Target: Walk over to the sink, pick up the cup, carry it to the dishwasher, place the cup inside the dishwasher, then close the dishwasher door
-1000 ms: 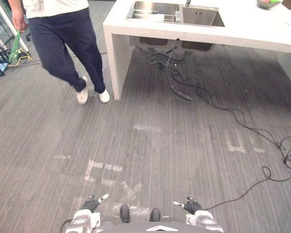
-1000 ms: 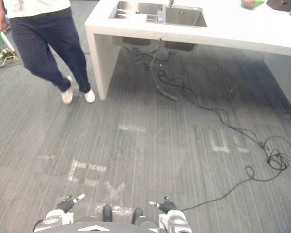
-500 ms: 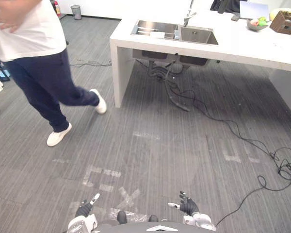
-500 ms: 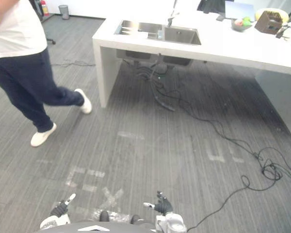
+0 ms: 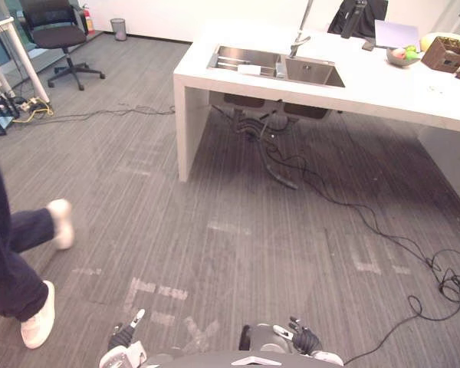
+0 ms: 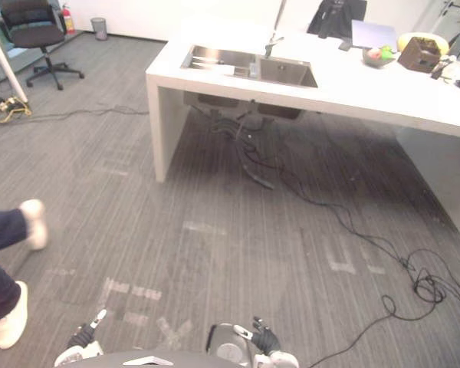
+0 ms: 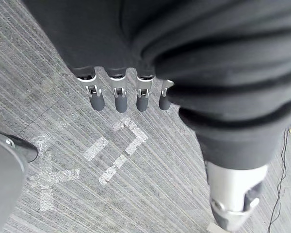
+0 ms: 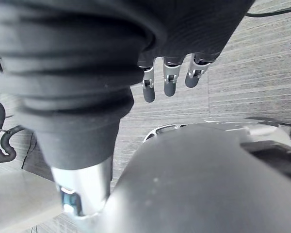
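The steel double sink (image 5: 276, 66) is set in a white counter (image 5: 383, 80) across the room, with a tap (image 5: 300, 31) behind it. A small pale object (image 5: 280, 70) stands on the divider between the two basins; I cannot tell whether it is the cup. My left hand (image 5: 125, 338) and right hand (image 5: 305, 338) hang low at the near edge, far from the counter. Their wrist views show the left hand's fingers (image 7: 116, 94) and the right hand's fingers (image 8: 169, 80) straight and relaxed over the grey floor, holding nothing.
A person's legs (image 5: 15, 261) in dark trousers and white shoes are at the near left. Black cables (image 5: 445, 284) trail from under the sink to the right. An office chair (image 5: 57, 34) stands far left. A fruit bowl (image 5: 402, 55) and a brown box (image 5: 443, 54) sit on the counter.
The camera has tilted up, so more of the counter and room shows. The person has walked from beside the counter to the near left. Both hands sit lower in the picture.
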You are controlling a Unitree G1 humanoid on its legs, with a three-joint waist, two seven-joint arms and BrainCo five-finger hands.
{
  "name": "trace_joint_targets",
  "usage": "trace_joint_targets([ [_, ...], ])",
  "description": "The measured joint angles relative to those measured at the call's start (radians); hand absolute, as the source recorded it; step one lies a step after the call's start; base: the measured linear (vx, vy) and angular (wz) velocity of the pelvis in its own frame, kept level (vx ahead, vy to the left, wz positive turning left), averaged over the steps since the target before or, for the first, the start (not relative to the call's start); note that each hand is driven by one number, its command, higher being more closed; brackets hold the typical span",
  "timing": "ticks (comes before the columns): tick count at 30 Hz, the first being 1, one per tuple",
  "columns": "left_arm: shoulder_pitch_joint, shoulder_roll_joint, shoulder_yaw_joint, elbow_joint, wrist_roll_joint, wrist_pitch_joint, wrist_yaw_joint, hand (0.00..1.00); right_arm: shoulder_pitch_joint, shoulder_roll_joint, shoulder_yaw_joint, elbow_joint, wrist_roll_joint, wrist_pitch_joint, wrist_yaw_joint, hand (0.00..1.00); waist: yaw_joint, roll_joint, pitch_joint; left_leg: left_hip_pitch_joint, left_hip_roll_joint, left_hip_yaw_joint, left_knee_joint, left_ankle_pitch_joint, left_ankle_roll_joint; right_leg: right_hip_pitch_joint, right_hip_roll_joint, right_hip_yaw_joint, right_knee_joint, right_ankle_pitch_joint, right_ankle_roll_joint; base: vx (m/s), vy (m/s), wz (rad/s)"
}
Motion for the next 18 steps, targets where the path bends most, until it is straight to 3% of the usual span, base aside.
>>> trace_joint_targets([
  [2, -0.02, -0.017, 0.023, -0.001, 0.007, 0.004, 0.011, 0.0, 0.001, -0.006, -0.001, -0.012, 0.025, -0.002, 0.002, 0.0, -0.004, 0.024, 0.017, -0.007, 0.041, -0.02, 0.01, -0.027, -0.018, -0.032, 0.043, -0.004, -0.172, 0.01, 0.01, 0.28, -0.115, 0.16],
  [3, -0.026, -0.026, 0.024, -0.001, 0.007, 0.008, 0.017, 0.0, 0.008, -0.012, -0.001, -0.021, 0.049, -0.001, 0.001, 0.0, -0.004, 0.042, 0.03, -0.013, 0.075, -0.032, 0.035, -0.062, -0.027, -0.05, 0.07, 0.011, -0.314, 0.059, 0.023, 0.24, -0.145, 0.22],
  [5, -0.028, -0.03, 0.031, -0.003, 0.007, 0.019, 0.023, 0.0, 0.038, -0.004, -0.007, -0.05, 0.073, 0.001, 0.0, 0.0, 0.0, 0.05, 0.038, -0.021, 0.107, -0.05, 0.091, -0.119, -0.059, -0.072, 0.084, 0.063, -0.466, 0.146, 0.039, 0.32, -0.236, 0.28],
  [8, -0.008, -0.047, 0.092, -0.044, 0.007, 0.031, 0.026, 0.0, 0.096, 0.015, -0.018, -0.1, 0.079, 0.024, 0.008, 0.0, 0.005, 0.039, 0.056, 0.027, 0.142, -0.081, 0.238, -0.285, -0.116, -0.076, 0.057, 0.121, -0.385, 0.166, 0.026, 0.36, -0.316, 0.27],
  [9, -0.004, -0.053, 0.105, -0.051, 0.007, 0.031, 0.025, 0.0, 0.106, 0.02, -0.031, -0.113, 0.08, 0.026, 0.012, 0.0, 0.011, 0.041, 0.055, 0.045, 0.153, -0.08, 0.251, -0.313, -0.13, -0.078, 0.053, 0.117, -0.35, 0.194, 0.025, 0.62, -0.496, 0.17],
  [10, 0.007, -0.07, 0.117, -0.048, 0.008, 0.03, 0.023, 0.0, 0.12, 0.015, -0.049, -0.12, 0.085, 0.032, 0.03, 0.0, 0.004, 0.066, 0.043, 0.071, 0.193, -0.077, 0.253, -0.337, -0.157, -0.098, 0.071, 0.091, -0.259, 0.187, 0.019, 0.56, -0.377, 0.07],
  [11, 0.02, -0.086, 0.15, -0.051, 0.025, 0.031, 0.022, 0.0, 0.118, 0.002, -0.061, -0.122, 0.086, 0.038, 0.037, 0.0, -0.001, 0.084, 0.023, 0.044, 0.225, -0.076, 0.31, -0.31, -0.158, -0.12, 0.093, 0.066, -0.204, 0.121, 0.001, 0.56, -0.367, 0.08],
  [12, 0.02, -0.095, 0.162, -0.052, 0.03, 0.032, 0.022, 0.0, 0.119, 0.001, -0.077, -0.121, 0.086, 0.042, 0.043, 0.0, -0.004, 0.096, 0.014, 0.01, 0.24, -0.075, 0.358, -0.288, -0.151, -0.129, 0.101, 0.055, -0.193, 0.097, -0.009, 0.56, -0.366, 0.09],
  [14, 0.02, -0.135, 0.248, -0.052, 0.039, 0.035, 0.023, 0.0, 0.126, -0.008, -0.12, -0.122, 0.086, 0.041, 0.056, 0.0, -0.016, 0.131, 0.008, -0.113, 0.312, -0.068, 0.607, -0.116, -0.171, -0.067, 0.15, 0.024, -0.235, 0.043, -0.046, 0.57, -0.356, 0.2],
  [16, 0.026, -0.152, 0.296, -0.052, 0.044, 0.035, 0.02, 0.0, 0.132, -0.016, -0.119, -0.126, 0.086, 0.032, 0.069, 0.0, -0.018, 0.143, 0.014, -0.191, 0.385, -0.024, 0.814, -0.1, -0.177, 0.059, 0.201, -0.002, -0.335, 0.035, -0.066, 0.64, -0.331, 0.27],
  [17, 0.035, -0.147, 0.3, -0.08, 0.047, 0.031, 0.012, 0.0, 0.147, -0.008, -0.108, -0.122, 0.093, 0.008, 0.074, 0.0, -0.01, 0.122, 0.02, -0.238, 0.386, 0.007, 0.894, -0.11, -0.182, 0.198, 0.227, -0.008, -0.446, 0.041, -0.079, 0.59, -0.271, 0.13],
  [18, 0.04, -0.144, 0.299, -0.091, 0.049, 0.026, 0.007, 0.0, 0.145, -0.003, -0.106, -0.12, 0.097, -0.004, 0.075, 0.0, 0.002, 0.113, 0.017, -0.256, 0.374, 0.024, 0.89, -0.117, -0.185, 0.238, 0.229, -0.009, -0.482, 0.047, -0.087, 0.55, -0.217, -0.07],
])
